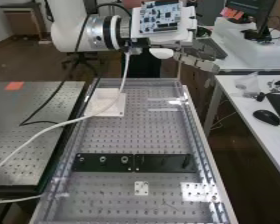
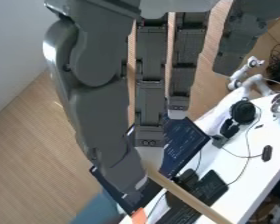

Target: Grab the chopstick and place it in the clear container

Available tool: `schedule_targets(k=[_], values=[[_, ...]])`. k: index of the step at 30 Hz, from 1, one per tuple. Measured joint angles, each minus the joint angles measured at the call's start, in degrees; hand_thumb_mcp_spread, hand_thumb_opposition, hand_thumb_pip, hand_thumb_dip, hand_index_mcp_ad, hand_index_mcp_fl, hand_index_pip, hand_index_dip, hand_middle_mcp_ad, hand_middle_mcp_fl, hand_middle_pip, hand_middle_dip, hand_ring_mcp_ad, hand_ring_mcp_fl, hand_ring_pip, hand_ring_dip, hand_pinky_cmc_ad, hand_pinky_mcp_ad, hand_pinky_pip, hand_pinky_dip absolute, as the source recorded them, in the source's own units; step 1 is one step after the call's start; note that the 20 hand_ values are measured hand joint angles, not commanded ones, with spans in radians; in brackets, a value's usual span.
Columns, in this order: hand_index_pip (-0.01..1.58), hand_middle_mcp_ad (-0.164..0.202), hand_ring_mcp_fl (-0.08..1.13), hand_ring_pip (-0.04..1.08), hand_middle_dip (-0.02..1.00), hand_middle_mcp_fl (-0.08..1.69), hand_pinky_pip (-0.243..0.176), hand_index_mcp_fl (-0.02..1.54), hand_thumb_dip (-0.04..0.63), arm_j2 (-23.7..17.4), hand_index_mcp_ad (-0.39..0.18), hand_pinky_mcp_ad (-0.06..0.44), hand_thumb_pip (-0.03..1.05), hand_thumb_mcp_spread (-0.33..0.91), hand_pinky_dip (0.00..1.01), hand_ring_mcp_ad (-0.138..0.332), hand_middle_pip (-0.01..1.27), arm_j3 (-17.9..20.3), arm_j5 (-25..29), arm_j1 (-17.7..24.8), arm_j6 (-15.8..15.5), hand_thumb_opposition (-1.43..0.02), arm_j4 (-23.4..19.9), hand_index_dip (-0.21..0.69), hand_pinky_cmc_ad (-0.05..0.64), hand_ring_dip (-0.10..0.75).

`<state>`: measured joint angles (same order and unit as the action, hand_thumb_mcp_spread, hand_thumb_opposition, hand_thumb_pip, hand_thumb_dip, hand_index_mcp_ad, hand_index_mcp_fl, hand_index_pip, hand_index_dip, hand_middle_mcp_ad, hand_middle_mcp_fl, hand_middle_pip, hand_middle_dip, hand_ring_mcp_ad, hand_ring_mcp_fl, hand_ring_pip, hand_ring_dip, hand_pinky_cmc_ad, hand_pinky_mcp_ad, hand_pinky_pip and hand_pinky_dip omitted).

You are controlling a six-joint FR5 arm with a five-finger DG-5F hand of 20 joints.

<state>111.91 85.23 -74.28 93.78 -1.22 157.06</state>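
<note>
At the top of the high view the hand (image 1: 198, 61) is held above the bench's far right corner. A thin light wooden chopstick (image 1: 179, 71) hangs down below its fingers there. In the wrist view the thumb and a finger of the hand (image 2: 149, 102) meet at their tips and pinch the chopstick (image 2: 187, 196) near one end, while the rest of it slants away. The pinched end is partly hidden between the tips.
The perforated bench (image 1: 160, 192) has clear side edges, a white square block (image 1: 107, 102) and a dark plate (image 1: 165, 163) across it. On the right-hand white table (image 1: 230, 92) are a mouse (image 1: 266, 117) and a translucent thing (image 1: 246, 83). A second perforated table (image 1: 24, 135) adjoins on the left.
</note>
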Motion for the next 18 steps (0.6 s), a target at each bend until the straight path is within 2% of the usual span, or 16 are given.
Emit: schedule_targets(k=[5,10,18], values=[[0.39,0.012,0.60,0.12,0.65,1.39,0.003,1.27,0.288,0.1,-0.138,0.316,0.41,0.78,0.16,0.070,0.14,-0.3,6.1,4.8,0.4,-1.11,1.3,0.396,0.344,0.499],[0.38,0.012,0.60,0.12,0.65,1.39,0.003,1.27,0.288,1.1,-0.138,0.316,0.41,0.78,0.16,0.073,0.14,-1.0,11.5,8.8,2.0,-1.11,3.6,0.403,0.344,0.494],[0.37,0.012,0.60,0.12,0.65,1.39,0.003,1.28,0.288,3.1,-0.138,0.312,0.41,0.78,0.16,0.070,0.14,-1.7,17.2,12.1,5.1,-1.11,7.2,0.403,0.347,0.496]])
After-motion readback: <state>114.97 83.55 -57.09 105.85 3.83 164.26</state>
